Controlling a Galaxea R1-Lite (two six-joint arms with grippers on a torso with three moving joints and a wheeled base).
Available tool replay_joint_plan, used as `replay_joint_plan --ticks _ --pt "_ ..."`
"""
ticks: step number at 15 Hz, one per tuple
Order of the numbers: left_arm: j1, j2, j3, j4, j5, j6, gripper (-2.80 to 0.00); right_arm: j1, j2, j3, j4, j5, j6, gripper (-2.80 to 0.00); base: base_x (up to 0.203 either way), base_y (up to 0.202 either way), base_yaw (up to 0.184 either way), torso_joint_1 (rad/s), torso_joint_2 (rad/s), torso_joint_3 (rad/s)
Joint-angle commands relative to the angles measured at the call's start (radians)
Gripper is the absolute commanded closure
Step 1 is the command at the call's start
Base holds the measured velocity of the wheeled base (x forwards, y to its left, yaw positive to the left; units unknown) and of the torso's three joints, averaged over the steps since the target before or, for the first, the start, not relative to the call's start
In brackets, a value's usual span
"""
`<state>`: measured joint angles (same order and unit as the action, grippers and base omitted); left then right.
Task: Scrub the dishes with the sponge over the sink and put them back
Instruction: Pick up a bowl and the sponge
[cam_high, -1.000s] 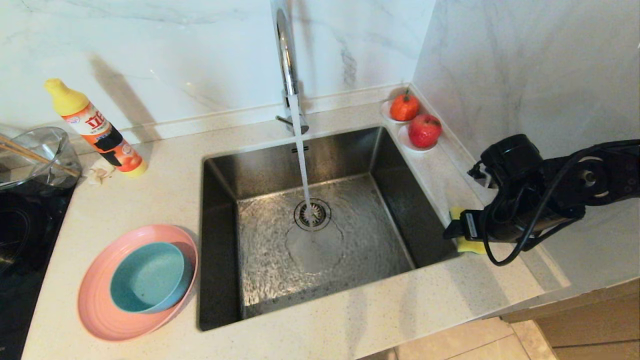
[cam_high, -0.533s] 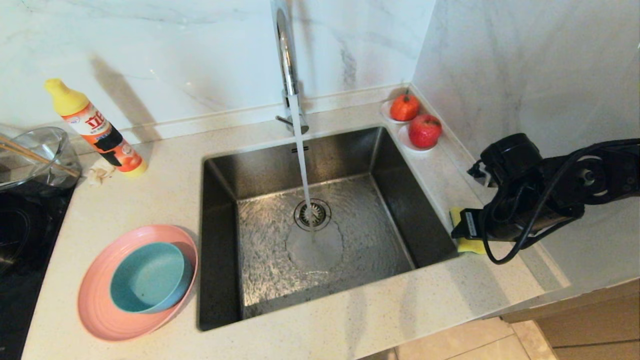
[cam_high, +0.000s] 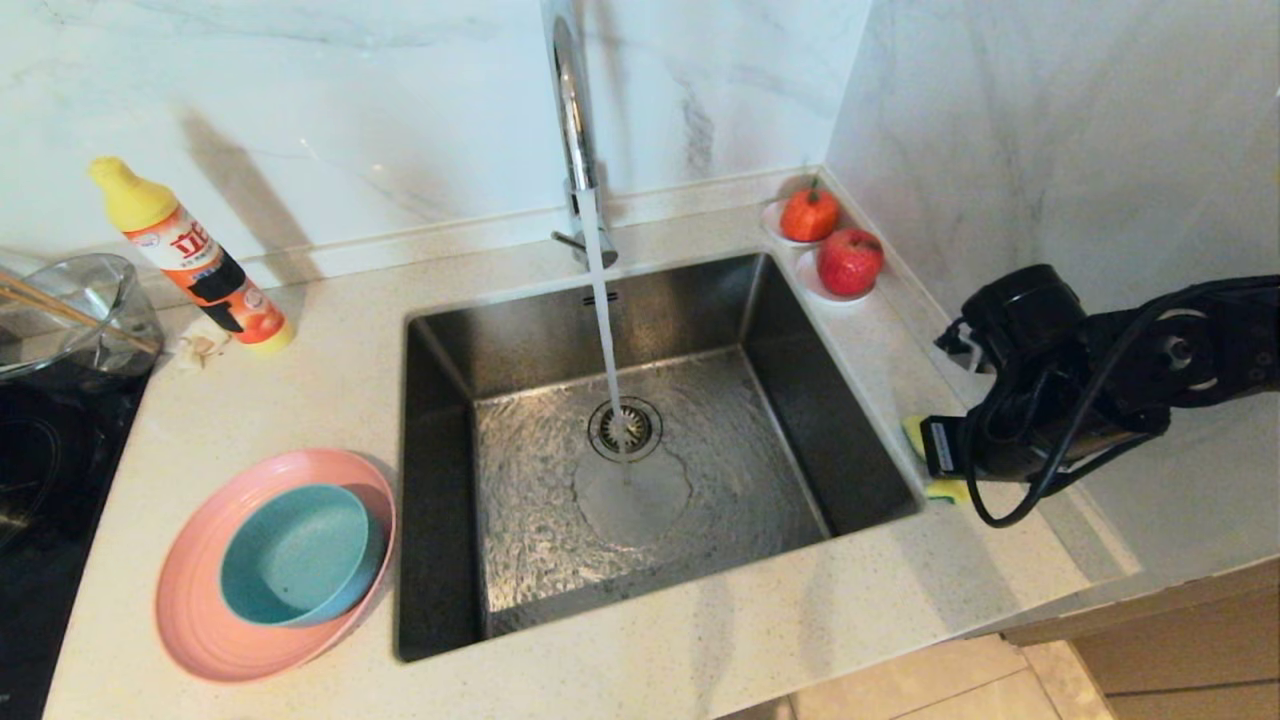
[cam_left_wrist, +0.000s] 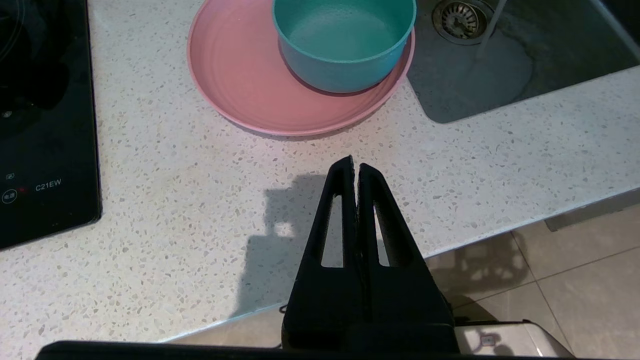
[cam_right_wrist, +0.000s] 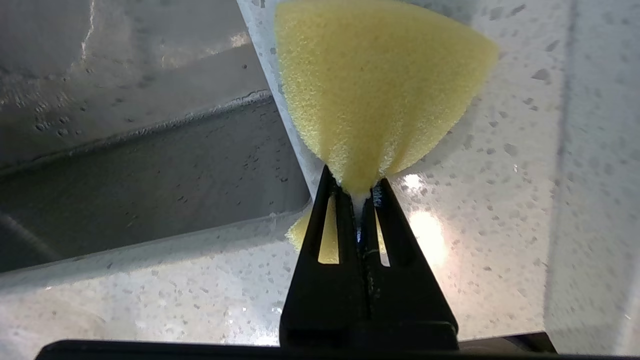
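Observation:
The yellow sponge (cam_right_wrist: 370, 90) lies on the counter at the sink's right rim, and my right gripper (cam_right_wrist: 356, 182) is shut on its middle, pinching it narrow. From the head camera only yellow edges of the sponge (cam_high: 945, 490) show around the right gripper (cam_high: 930, 455). The teal bowl (cam_high: 295, 555) sits in the pink plate (cam_high: 200, 620) on the counter left of the sink (cam_high: 440, 480). Water runs from the tap (cam_high: 572, 110) onto the drain. My left gripper (cam_left_wrist: 354, 167) hangs shut and empty over the counter's front edge, short of the plate (cam_left_wrist: 240, 75) and bowl (cam_left_wrist: 345, 50).
A yellow-capped detergent bottle (cam_high: 195, 260) leans at the back left beside a glass bowl (cam_high: 70, 310) and a black hob (cam_high: 40, 480). Two red fruits (cam_high: 850, 260) sit on small dishes at the sink's back right corner. A marble wall stands close behind the right arm.
The right gripper's fingers have closed on the sponge, squeezing it so less yellow shows. The arm itself has stayed in place, and the left arm has not moved.

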<state>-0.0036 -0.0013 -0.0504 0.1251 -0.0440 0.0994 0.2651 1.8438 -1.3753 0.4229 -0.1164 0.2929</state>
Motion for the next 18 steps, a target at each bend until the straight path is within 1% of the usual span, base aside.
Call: replay_joint_plan --ticks 1,3,5,7,8,9,10,12,15,18 --pt "0.0 0.0 0.0 0.001 0.0 0.0 0.0 0.001 -0.028 -0.005 0.009 0.0 0.001 0.0 0.0 0.0 0.0 0.0 0.0 0.0" --pt "0.001 0.0 0.0 0.001 0.0 0.0 0.0 0.006 -0.086 -0.007 0.026 0.001 -0.001 0.0 0.0 0.0 0.0 0.0 0.0 0.0" --pt "0.0 0.0 0.0 0.001 0.0 0.0 0.0 0.032 -0.158 -0.025 0.077 0.003 -0.01 0.0 0.0 0.0 0.0 0.0 0.0 0.0" --pt "0.0 0.0 0.0 0.001 0.0 0.0 0.0 0.075 -0.245 -0.034 0.136 0.009 -0.023 0.0 0.0 0.0 0.0 0.0 0.0 0.0" --pt "0.001 0.0 0.0 0.001 0.0 0.0 0.0 0.105 -0.297 -0.028 0.169 0.012 -0.052 0.0 0.0 0.0 0.0 0.0 0.0 0.0" --pt "0.001 0.0 0.0 0.001 0.0 0.0 0.0 0.144 -0.348 -0.02 0.2 0.019 -0.082 0.0 0.0 0.0 0.0 0.0 0.0 0.0" --pt "0.001 0.0 0.0 0.001 0.0 0.0 0.0 0.2 -0.39 -0.015 0.226 0.023 -0.097 0.0 0.0 0.0 0.0 0.0 0.0 0.0" --pt "0.001 0.0 0.0 0.001 0.0 0.0 0.0 0.316 -0.449 -0.017 0.27 0.026 -0.103 0.0 0.0 0.0 0.0 0.0 0.0 0.0" --pt "0.001 0.0 0.0 0.001 0.0 0.0 0.0 0.462 -0.529 -0.005 0.339 0.027 -0.102 0.0 0.0 0.0 0.0 0.0 0.0 0.0" --pt "0.001 0.0 0.0 0.001 0.0 0.0 0.0 0.536 -0.565 0.018 0.377 0.027 -0.1 0.0 0.0 0.0 0.0 0.0 0.0 0.0"
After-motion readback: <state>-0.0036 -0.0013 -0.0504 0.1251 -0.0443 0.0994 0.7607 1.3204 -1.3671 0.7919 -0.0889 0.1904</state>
